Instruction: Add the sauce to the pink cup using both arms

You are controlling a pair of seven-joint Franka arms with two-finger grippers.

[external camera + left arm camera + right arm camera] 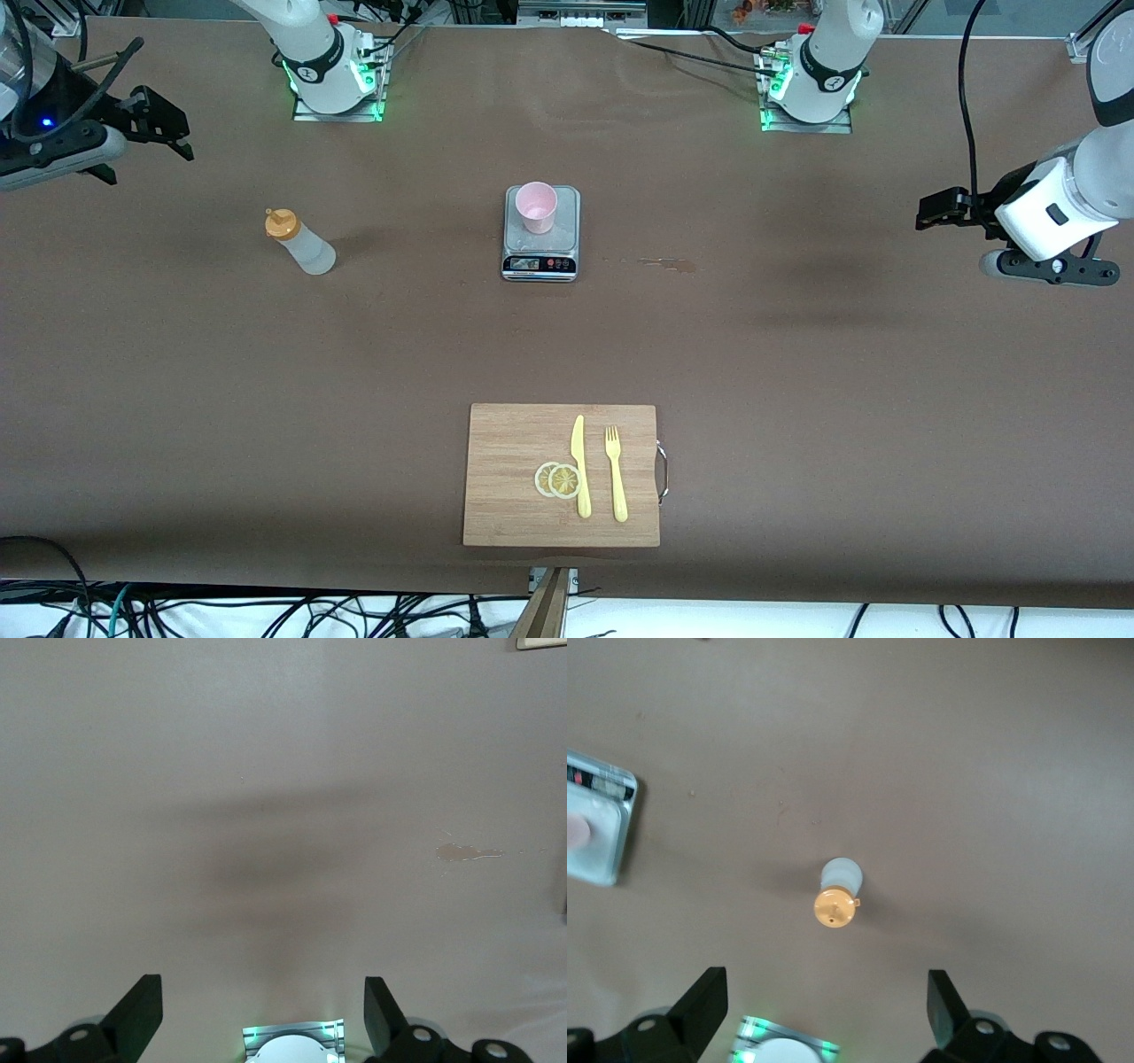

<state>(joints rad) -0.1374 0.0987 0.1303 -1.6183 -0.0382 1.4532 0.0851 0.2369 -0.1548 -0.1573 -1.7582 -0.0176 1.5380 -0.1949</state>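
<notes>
Brown covering spans the whole surface (797, 372), which carries one sauce bottle, one pink cup, one scale, one cutting board and a small spill mark.

One left end effector (926, 215) hangs in the air over the left arm's end of the surface, its two fingers (142, 1010) spread wide with nothing between them. Below it, in the left wrist view, lies only bare covering, its own shadow and the one pale spill mark (465, 851). That mark (660, 262) sits between this end effector and the scale.

One right end effector (173, 128) hangs over the right arm's end of the surface, its two fingers (704, 1005) likewise spread apart and empty. The single sauce bottle (299, 241), translucent with an orange cap, stands upright on the surface near this end effector; the right wrist view looks down on its cap (835, 906), and it touches neither finger.

The one pink cup (536, 206) stands upright on a single silver scale (541, 257), well apart from both end effectors, roughly midway between them.

One wooden cutting board (514, 478) lies nearer the front camera than the scale, far from both end effectors. On it rest two lemon slices (558, 480) overlapping each other, one yellow knife (580, 465) just beside them, and one yellow fork (616, 474) beside the knife.
</notes>
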